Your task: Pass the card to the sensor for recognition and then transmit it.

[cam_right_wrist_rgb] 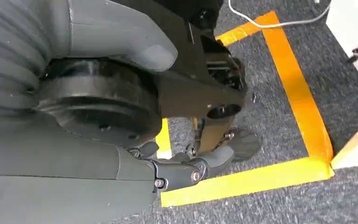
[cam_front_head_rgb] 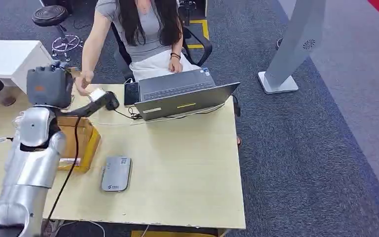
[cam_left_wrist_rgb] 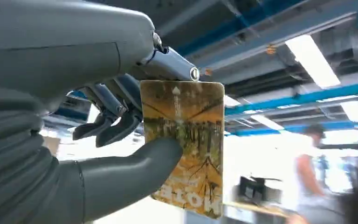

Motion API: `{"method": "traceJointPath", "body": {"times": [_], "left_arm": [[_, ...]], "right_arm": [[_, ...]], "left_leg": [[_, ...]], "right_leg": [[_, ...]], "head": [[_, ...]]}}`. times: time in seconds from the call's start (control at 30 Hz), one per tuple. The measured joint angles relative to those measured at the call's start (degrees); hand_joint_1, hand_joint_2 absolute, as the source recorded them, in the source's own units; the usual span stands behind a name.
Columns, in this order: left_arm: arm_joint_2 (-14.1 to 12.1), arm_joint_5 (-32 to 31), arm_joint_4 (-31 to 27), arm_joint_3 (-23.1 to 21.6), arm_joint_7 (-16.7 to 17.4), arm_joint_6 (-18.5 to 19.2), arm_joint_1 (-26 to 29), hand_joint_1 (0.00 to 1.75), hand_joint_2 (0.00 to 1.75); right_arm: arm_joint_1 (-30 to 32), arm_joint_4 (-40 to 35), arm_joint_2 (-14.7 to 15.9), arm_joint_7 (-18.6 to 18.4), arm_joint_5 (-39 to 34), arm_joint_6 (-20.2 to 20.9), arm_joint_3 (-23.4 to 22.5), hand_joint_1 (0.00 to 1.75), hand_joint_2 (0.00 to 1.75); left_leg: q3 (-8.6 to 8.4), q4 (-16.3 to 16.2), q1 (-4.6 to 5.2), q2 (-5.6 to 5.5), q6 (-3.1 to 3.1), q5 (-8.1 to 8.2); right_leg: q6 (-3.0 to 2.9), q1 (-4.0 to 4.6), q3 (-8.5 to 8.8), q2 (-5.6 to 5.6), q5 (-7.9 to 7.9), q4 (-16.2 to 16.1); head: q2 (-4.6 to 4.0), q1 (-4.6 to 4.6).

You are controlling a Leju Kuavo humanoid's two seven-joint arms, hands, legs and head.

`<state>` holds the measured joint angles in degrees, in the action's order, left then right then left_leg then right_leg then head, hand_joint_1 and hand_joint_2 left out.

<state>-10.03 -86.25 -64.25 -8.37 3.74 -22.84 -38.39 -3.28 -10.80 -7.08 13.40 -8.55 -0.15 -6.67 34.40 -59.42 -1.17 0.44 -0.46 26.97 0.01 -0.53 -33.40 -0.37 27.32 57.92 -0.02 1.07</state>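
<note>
Grey carpet surrounds a pale wooden desk (cam_front_head_rgb: 187, 168), where a person (cam_front_head_rgb: 143, 29) in a grey top sits at the far edge.

At the left, the robot's silver left arm reaches up and across the desk, and its left hand (cam_front_head_rgb: 101, 98) holds the card (cam_front_head_rgb: 96, 94) out toward the person's hand (cam_front_head_rgb: 82, 84), which is just beside it. In the left wrist view the card (cam_left_wrist_rgb: 186, 144) is clamped between the thick grey thumb (cam_left_wrist_rgb: 135, 172), pressing on its printed yellow-brown face, and the darker fingers (cam_left_wrist_rgb: 114, 123) curled in behind it; most of the card sticks out clear of the grip.

Below the arm a yellow box (cam_front_head_rgb: 81, 140) sits on the desk. Right of the box lies the flat grey sensor (cam_front_head_rgb: 116, 174), well apart from the card. Farther right, toward the far edge, stands an open laptop (cam_front_head_rgb: 182, 96).

The right hand (cam_right_wrist_rgb: 191, 170) hangs over carpet marked with orange tape (cam_right_wrist_rgb: 303, 107); its fingers are open with nothing in them.
</note>
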Motion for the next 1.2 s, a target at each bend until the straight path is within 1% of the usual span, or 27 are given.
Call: {"method": "traceJointPath", "body": {"times": [0.07, 0.2, 0.47, 0.5, 0.53, 0.73, 0.93, 1.2], "left_arm": [[-0.66, -0.55, 3.26, 1.54, 0.06, -1.22, -1.95, 1.75, 1.75], [-1.16, -0.74, 6.29, 2.47, 0.15, -1.72, -2.58, 1.75, 1.75], [-1.51, -0.83, 8.45, 3.71, 0.22, -1.70, -2.58, 1.75, 1.75], [-1.49, -0.81, 8.67, 3.82, 0.22, -1.70, -2.58, 0.05, 1.75], [-1.49, -0.72, 8.84, 3.93, 0.24, -1.70, -2.58, 0.00, 1.75], [-1.43, 0.13, 9.74, 4.94, 0.02, -1.77, -2.45, 0.00, 1.75], [-0.70, 1.05, 9.30, 5.09, -2.84, -2.55, -0.22, 0.00, 1.75], [-0.05, 1.23, 8.80, 5.15, -2.89, -2.82, 1.35, 0.00, 1.75]], "right_arm": [[0.07, 0.00, 0.00, -0.28, 0.00, 0.17, 0.00, 0.00, 1.75], [0.01, 0.00, 0.00, -0.35, 0.00, 0.24, 0.00, 0.00, 1.75], [0.06, 0.00, 0.00, -0.35, 0.00, 0.24, 0.00, 0.00, 1.75], [0.08, 0.00, 0.00, -0.35, 0.00, 0.24, 0.00, 0.00, 1.75], [0.08, 0.00, 0.00, -0.35, 0.00, 0.24, 0.00, 0.00, 1.75], [0.09, 0.00, 0.00, -0.35, 0.00, -0.31, 0.00, 0.00, 1.75], [0.17, 0.00, 0.00, -0.29, 0.07, -0.26, -0.09, 0.00, 1.75], [0.30, 0.00, 0.00, -0.29, 0.04, -0.24, -0.11, 0.00, 1.75]], "left_leg": [[-0.01, 0.00, 0.00, -0.01, 0.00, 0.00], [0.09, 0.01, 0.00, -0.09, 0.00, 0.01], [0.08, 0.00, 0.03, -0.06, 0.02, 0.04], [0.08, 0.00, 0.03, -0.06, 0.02, 0.05], [0.08, 0.00, 0.03, -0.05, 0.02, 0.04], [0.08, 0.00, 0.02, -0.07, 0.02, 0.05], [0.07, 0.00, 0.02, -0.06, 0.02, 0.04], [0.08, 0.00, 0.02, -0.07, 0.02, 0.04]], "right_leg": [[0.00, 0.00, 0.00, 0.01, 0.01, 0.00], [0.01, 0.00, -0.01, -0.07, 0.05, -0.01], [0.02, -0.01, -0.02, -0.04, 0.04, -0.04], [0.02, -0.01, -0.02, -0.04, 0.04, -0.04], [0.02, -0.01, -0.02, -0.04, 0.04, -0.04], [0.02, -0.01, -0.02, -0.05, 0.04, -0.04], [0.02, -0.01, -0.02, -0.04, 0.04, -0.04], [0.02, -0.01, -0.02, -0.05, 0.04, -0.04]], "head": [[0.00, 0.04], [0.00, 0.02], [0.00, 0.02], [0.00, 0.02], [0.00, 0.02], [0.00, 0.02], [0.00, 0.05], [0.00, 0.02]]}}
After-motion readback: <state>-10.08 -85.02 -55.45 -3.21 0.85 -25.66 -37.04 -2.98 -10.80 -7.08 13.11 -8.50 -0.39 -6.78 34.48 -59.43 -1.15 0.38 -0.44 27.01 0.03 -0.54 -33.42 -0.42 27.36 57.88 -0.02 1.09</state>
